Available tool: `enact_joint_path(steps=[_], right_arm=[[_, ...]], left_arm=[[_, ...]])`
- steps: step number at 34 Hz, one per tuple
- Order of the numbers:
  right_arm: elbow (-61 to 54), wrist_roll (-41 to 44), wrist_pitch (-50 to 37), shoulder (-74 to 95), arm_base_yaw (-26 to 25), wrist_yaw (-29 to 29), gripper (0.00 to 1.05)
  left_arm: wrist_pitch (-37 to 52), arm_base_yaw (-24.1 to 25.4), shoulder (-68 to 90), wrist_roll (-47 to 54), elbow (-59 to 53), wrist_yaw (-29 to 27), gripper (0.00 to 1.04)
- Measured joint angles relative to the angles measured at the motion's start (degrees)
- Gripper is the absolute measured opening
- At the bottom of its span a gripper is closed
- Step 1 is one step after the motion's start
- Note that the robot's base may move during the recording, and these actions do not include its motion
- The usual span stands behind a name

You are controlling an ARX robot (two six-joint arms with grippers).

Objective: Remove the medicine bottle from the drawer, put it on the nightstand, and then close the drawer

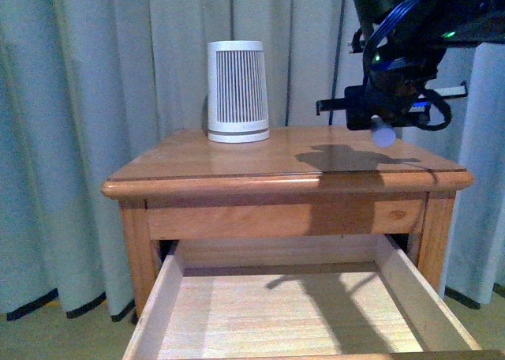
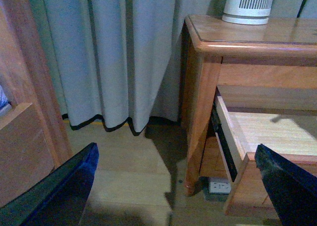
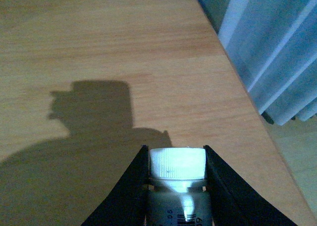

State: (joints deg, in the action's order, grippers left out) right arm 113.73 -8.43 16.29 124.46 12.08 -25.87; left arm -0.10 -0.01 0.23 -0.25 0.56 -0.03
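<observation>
My right gripper [image 1: 383, 127] is shut on the medicine bottle [image 1: 383, 133], a tiny white bottle with a ribbed round cap [image 3: 177, 163]. It hangs a little above the right part of the nightstand [image 1: 237, 164] top and casts a shadow there. In the right wrist view the black fingers [image 3: 130, 191] clamp the bottle over the wooden top [image 3: 99, 47]. The drawer [image 1: 300, 305] stands pulled out, pale bare wood inside, nothing in the part I see. My left gripper [image 2: 178, 186] is open, held back off the nightstand's left front, higher than its top, above the floor, holding nothing.
A white-grey ribbed tapered device [image 1: 237, 91] stands at the back middle of the top. Pale curtains [image 1: 95, 99] hang behind and to both sides. A wall socket [image 2: 218, 186] sits low under the nightstand. A wooden bed frame [image 2: 29, 102] is near my left arm.
</observation>
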Motion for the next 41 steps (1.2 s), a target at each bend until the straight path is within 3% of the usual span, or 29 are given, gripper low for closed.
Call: enact_joint_path(steps=[6,13,20,22,32,37,41], right_arm=[[4.92,0.35,-1.38,4.92,0.13,-0.68,0.29],[4.59,1.44,-4.98,4.87,0.17,-0.50,0.56],[-2.45,2.21,-12.52,0.02,0.09,-1.62,0.89],[-7.96,2.23,-17.00,-4.98,0.04,-2.29,0.99],[-38.58,-0.46,-28.94,-37.35,-2.05,-4.48,0.98],[-63.23,-4.50,-25.62,-59.78,-4.28,-4.00,0.98],[-79.82,-7.06,-18.27,-74.20,-1.55,-2.01,0.98]], left_arm=[[0.00,0.00,0.00,-0.02,-0.02,0.00,0.98],[0.00,0.00,0.00,-0.02,-0.02,0.00,0.98],[0.00,0.00,0.00,-0.02,0.00,0.00,0.98],[0.00,0.00,0.00,-0.02,-0.02,0.00,0.98],[0.00,0.00,0.00,-0.02,-0.02,0.00,0.98],[0.00,0.00,0.00,-0.02,-0.02,0.00,0.98],[0.00,0.00,0.00,0.00,-0.02,-0.02,0.98]])
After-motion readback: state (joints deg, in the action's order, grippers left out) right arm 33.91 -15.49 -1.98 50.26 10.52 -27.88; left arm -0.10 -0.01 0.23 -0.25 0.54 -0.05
